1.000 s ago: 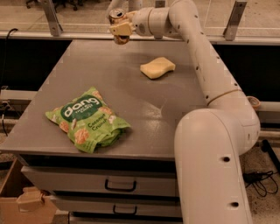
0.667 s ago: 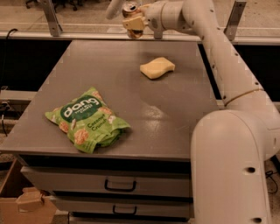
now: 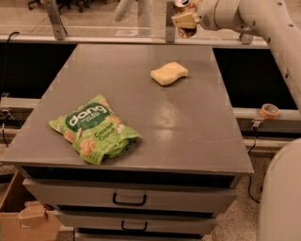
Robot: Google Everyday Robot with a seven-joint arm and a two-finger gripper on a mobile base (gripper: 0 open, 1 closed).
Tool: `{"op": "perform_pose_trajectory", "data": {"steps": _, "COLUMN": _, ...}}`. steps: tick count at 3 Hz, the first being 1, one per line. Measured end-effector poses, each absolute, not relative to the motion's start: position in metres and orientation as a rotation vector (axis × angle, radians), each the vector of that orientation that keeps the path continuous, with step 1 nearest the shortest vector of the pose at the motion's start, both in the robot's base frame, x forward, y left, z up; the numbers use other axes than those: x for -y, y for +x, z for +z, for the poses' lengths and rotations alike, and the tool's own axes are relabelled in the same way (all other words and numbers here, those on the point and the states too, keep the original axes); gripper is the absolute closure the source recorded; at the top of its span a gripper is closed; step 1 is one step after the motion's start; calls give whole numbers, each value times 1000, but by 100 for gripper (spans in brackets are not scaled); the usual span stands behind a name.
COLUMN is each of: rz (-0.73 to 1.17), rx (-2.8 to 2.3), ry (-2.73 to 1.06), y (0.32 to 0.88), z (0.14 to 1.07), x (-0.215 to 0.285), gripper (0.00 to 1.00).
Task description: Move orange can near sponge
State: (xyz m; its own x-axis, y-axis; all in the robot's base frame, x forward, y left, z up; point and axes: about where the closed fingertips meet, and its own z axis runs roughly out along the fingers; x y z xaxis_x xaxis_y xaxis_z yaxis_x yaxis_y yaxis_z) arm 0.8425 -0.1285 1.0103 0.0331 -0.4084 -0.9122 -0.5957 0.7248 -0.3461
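Gripper (image 3: 185,20) at top, right of centre, fingers clamped on orange can (image 3: 187,31), held in the air. Sponge (image 3: 169,73) sits just below on the table (image 3: 197,136). Dang snack bag (image 3: 94,129) lower left.

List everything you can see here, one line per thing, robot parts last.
Can: one, orange-brown with a silver top, held in the air over the table's far edge.
Sponge: one, pale yellow, lying on the table's far part, below the can.
Snack bag: one, green, lying on the table's near part.
Table: one, grey, in the middle.
Drawers: two, grey, under the tabletop.
Tape roll: one, tan, on the ledge beside the table.
Cardboard box: one, brown, on the floor.
Arm: one, white, reaching across the top.
Gripper: one, closed on the can.
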Motion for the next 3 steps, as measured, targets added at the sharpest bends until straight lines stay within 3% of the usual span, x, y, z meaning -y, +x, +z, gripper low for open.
{"op": "perform_pose_trajectory", "data": {"steps": 3, "rz": 196, "rx": -1714, "ry": -658, "y": 809, "z": 968, "x": 203, "gripper": 100}}
